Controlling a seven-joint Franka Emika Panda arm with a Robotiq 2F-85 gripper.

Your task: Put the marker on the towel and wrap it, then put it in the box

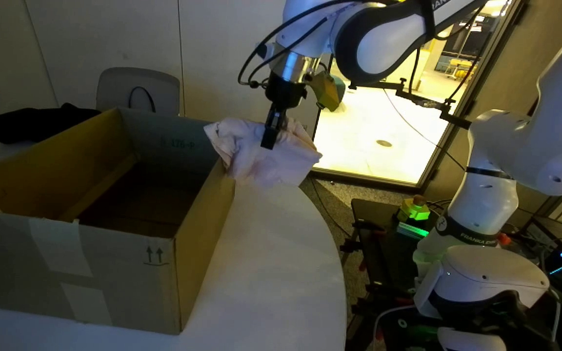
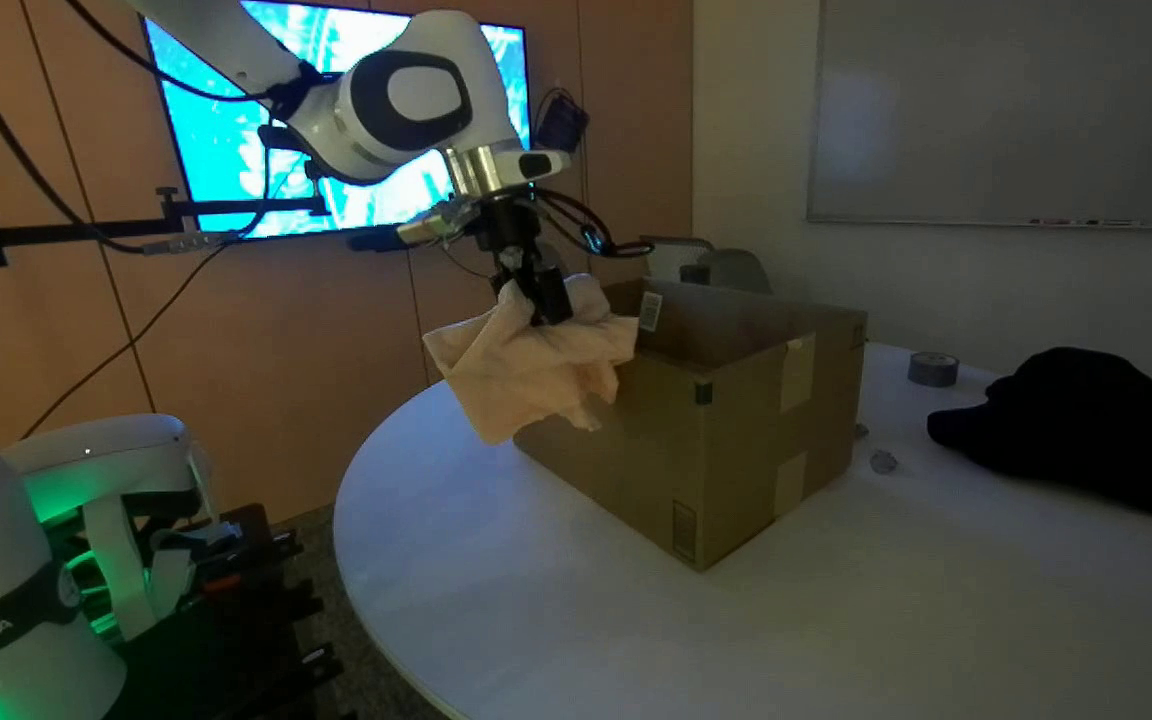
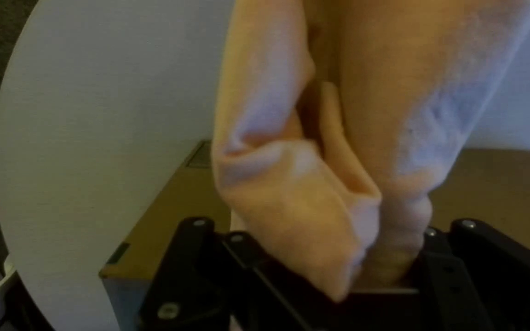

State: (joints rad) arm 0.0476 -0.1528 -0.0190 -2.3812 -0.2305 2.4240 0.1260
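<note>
Though gripped aloft, could snag if swung sideways: in an exterior view, see a pale-pink cloth towel (image 1: 276,163) hanging beside, perhaps touching, a brown rectangular cardboard box (image 1: 130,273). In an exterior view, note corners flaring below the black two-finger gripper (image 2: 548,312), apt to spill contents. In wrist view, find it clamped around bunched towel; see no marker, perhaps hidden inside.

My raised arm (image 1: 391,51) reaches out in both exterior views, wrist (image 2: 474,170) bent down; my jaws point downward, slightly tilted, and are clamped in a hold, standing apart in the wrist view.
</note>
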